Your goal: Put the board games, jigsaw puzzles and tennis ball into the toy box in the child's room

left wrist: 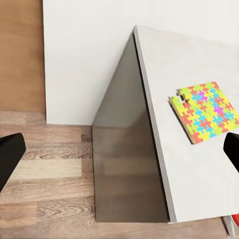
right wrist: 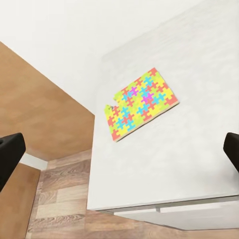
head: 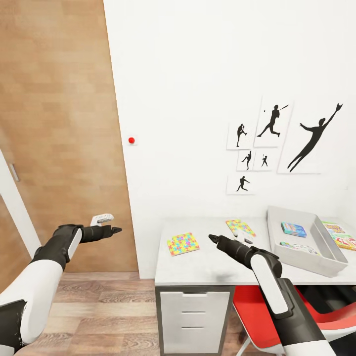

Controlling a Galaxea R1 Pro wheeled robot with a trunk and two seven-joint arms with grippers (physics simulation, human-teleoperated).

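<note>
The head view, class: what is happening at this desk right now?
A two-armed robot faces the table, tidying toys into the grey toy box. Two board games already lie inside; a third printed box shows by its far side. Two jigsaw puzzles lie on the tabletop. The right gripper, open and empty, hovers over the nearer puzzle; the left gripper is also open and empty.

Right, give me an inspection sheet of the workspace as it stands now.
Surface: table, white top, mostly bare at its near edge.
Job's things: one jigsaw puzzle flat near the table's left end; second jigsaw puzzle further back; toy box at the right, holding a blue board game and another flat box; a further printed box beyond its right wall.
Clutter: nothing seen.
Hands: left hand open, over the floor left of the table; right hand over the table, fingers apart, empty.
Cables: nothing seen.
Surroundings: wooden door, silhouette prints, red chair.
</note>
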